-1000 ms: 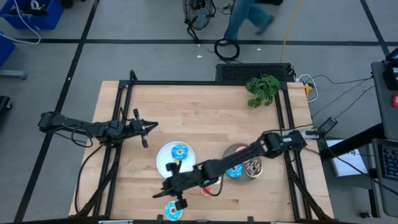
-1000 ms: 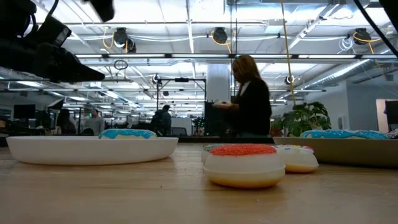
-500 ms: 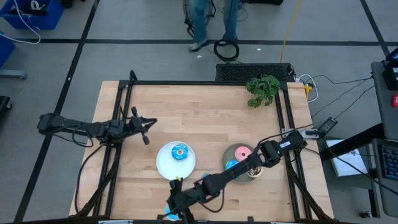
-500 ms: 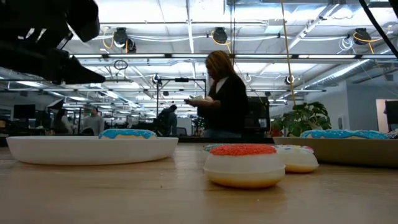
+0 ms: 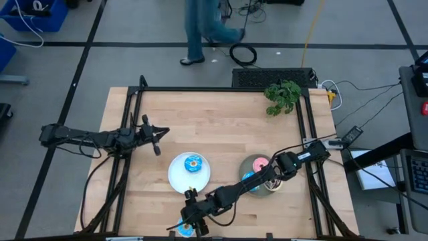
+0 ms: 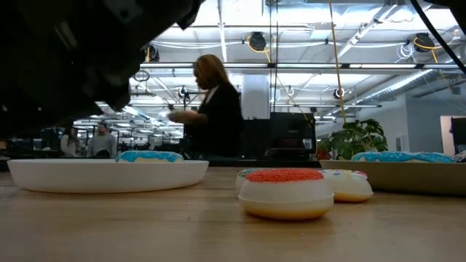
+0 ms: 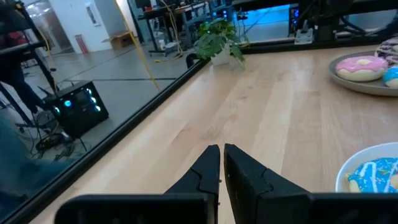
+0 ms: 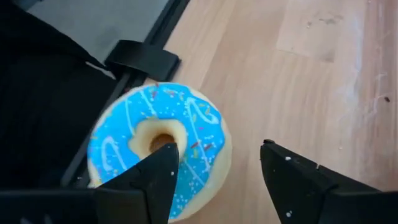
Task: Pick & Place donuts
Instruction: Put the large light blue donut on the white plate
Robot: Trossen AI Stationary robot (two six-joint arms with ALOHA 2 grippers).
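Right pincer [image 5: 187,224] sits at your table's near edge in the high view, fingers spread wide over a blue-iced donut [image 5: 184,229] that lies flat, ring hole facing up, so no long axis shows. Left pincer [image 5: 158,139] waits over the left side of the wooden table [image 5: 221,127], fingers pressed together and holding nothing. You also see a white plate [image 5: 179,177] carrying another blue donut [image 5: 193,163], a grey plate [image 5: 252,163] with a pink donut [image 5: 263,165], a small plant [image 5: 282,96] at the far edge, and a person [image 5: 200,27] walking on the grey floor beyond.

Low view gives you what the top view hides: a red-sprinkled donut [image 6: 285,191] lying flat, close to the camera, with a hall of ceiling lights behind.

Left wrist view shows you the closed fingers [image 7: 205,177] above bare wood.

Right wrist view shows you one finger [image 8: 155,177] over the donut's icing near its hole, the other beside it.
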